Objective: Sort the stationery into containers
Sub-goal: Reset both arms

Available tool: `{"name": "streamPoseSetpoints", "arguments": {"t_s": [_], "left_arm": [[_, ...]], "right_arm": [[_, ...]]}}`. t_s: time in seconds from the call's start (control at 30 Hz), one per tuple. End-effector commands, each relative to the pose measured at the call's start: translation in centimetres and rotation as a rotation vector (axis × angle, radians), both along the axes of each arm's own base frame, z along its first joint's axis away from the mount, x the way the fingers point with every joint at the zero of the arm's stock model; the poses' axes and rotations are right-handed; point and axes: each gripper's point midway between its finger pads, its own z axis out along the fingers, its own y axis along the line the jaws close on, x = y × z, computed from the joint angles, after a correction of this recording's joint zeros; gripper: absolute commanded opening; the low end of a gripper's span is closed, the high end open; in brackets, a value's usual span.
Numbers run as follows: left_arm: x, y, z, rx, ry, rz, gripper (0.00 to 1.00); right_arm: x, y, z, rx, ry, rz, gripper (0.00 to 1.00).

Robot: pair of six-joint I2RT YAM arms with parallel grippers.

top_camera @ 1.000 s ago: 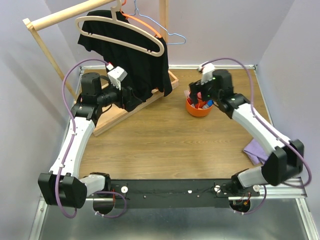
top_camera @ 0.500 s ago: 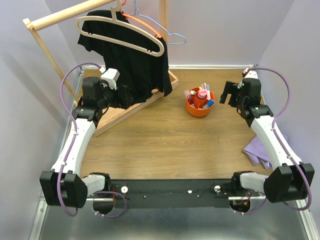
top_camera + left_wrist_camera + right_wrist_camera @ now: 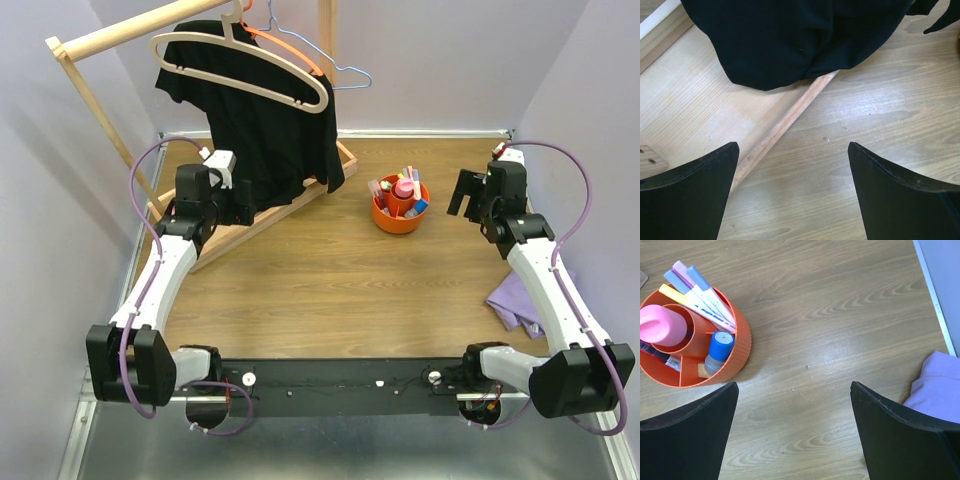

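Orange desk organiser (image 3: 398, 226), loaded with pens (image 3: 700, 290) and pink tube (image 3: 657, 325), is shown near and leftward of the right gripper (image 3: 462, 193), well apart from the left gripper (image 3: 243, 203); both are seen spread apart.

The organiser (image 3: 396, 224) stands on the worktop (image 3: 330, 290), back and right of centre — markers (image 3: 700, 295) in its outer compartments, tube (image 3: 660, 325) in the central cup. The rack base (image 3: 235, 232) lies to its left, the cloth (image 3: 515, 300) front-right.

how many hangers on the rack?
3: a cream hanger in front, an orange hanger just behind it carrying the black shirt, a blue wire hanger rightmost. Others could be hidden.
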Motion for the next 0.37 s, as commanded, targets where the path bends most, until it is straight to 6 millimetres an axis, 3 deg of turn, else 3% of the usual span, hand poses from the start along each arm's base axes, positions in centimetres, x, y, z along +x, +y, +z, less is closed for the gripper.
{"name": "streamPoseSetpoints", "arguments": {"t_s": [0.0,0.33], "left_arm": [[1.41,0.47,1.09,0.002,-0.041,0.026,0.99],[1.84,0.14,0.96,-0.001,-0.033,0.007,0.99]], "right_arm": [[-0.28,-0.51,1.11,-0.018,-0.008,-0.019,1.0],[-0.71,-0.49,0.41,-0.023,-0.011,-0.008,1.0]]}}
